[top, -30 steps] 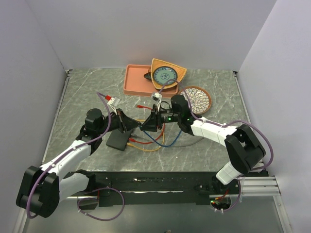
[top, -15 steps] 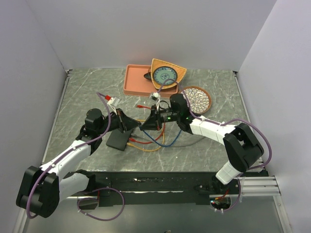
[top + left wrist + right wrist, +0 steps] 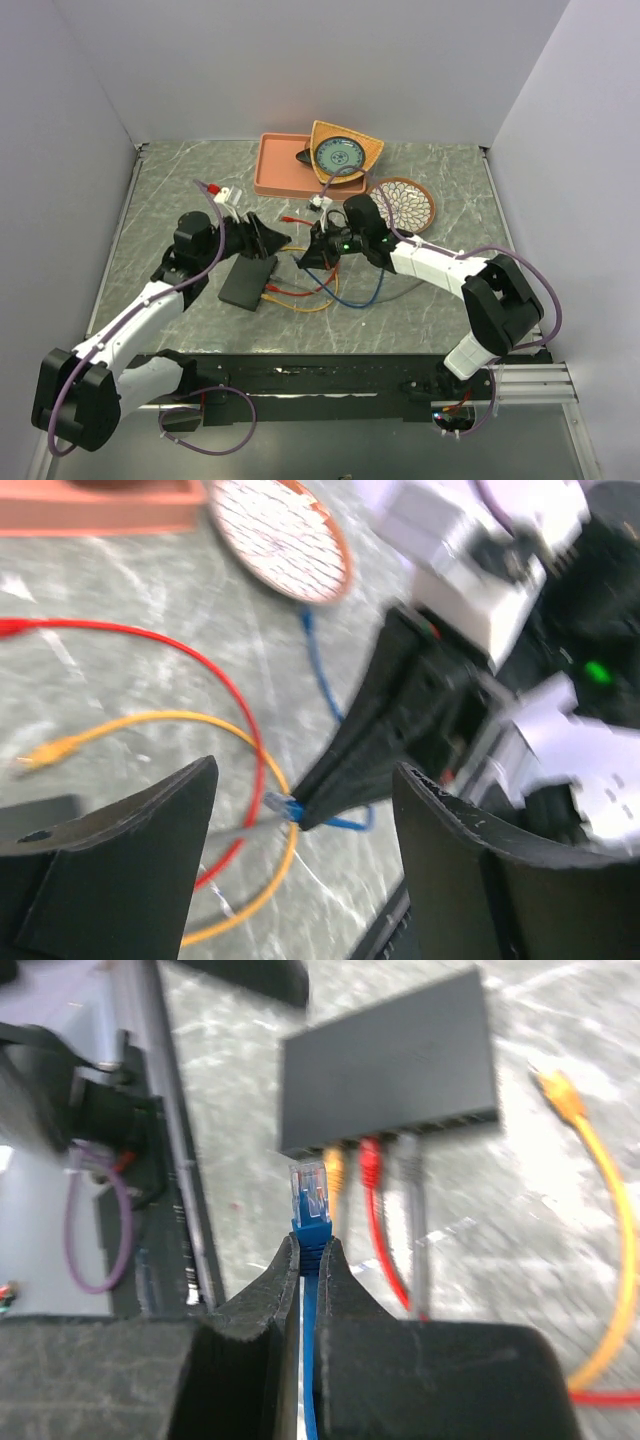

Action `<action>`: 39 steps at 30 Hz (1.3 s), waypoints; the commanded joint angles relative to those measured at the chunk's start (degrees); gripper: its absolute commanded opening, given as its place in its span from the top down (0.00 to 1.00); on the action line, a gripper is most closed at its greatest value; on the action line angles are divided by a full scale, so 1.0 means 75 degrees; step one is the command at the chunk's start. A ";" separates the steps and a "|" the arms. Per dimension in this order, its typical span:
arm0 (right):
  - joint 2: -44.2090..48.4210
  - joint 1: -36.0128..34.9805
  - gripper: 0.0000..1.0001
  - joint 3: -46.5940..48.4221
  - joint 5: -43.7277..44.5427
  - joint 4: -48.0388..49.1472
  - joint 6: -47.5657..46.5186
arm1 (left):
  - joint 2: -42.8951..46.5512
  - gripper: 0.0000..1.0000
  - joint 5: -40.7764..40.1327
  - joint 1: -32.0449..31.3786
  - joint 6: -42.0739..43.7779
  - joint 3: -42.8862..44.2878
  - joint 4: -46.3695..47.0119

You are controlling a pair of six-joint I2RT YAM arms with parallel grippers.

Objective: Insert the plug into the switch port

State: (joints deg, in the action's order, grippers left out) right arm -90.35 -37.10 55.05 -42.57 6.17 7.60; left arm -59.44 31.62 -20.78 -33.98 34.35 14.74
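Right gripper is pinched tight on the blue cable just behind its plug, plug tip free. Left gripper has just backed off from the meeting point, fingers spread, holding nothing, so the handoff looks done. Switch lies flat on the table just beyond the plug, port edge facing it. Orange, red and grey leads are already seated. Free port is too blurred to pick out. Next is alignment.
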 commanded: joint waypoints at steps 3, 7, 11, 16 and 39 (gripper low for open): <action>0.0058 -0.0150 1.00 0.0687 0.1865 -0.1209 -0.0942 | -0.0816 0.24 -0.1532 0.0179 0.0394 0.0963 -0.1051; -0.0503 -0.0373 1.00 0.1038 0.3166 -0.1467 -0.1258 | -0.1367 0.26 -0.1287 0.0811 0.0067 0.0870 -0.0912; -0.1276 -0.0572 1.00 0.1612 0.3974 -0.1725 -0.1387 | -0.1882 0.30 -0.0817 0.1748 -0.0204 0.0601 -0.0642; -0.2108 -0.0947 1.00 0.2433 0.4480 -0.2111 -0.1715 | -0.2199 0.35 -0.1353 0.2219 -0.0368 0.0273 -0.0747; -0.3305 -0.1908 1.00 0.2785 0.5370 -0.1924 -0.3309 | -0.4004 0.41 -0.0407 0.2723 -0.0204 -0.0209 0.0155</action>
State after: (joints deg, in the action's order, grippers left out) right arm -113.80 -49.76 73.19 -5.41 -8.58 -13.30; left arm -87.59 25.67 -0.64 -36.60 32.53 12.78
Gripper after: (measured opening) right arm 0.055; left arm 0.597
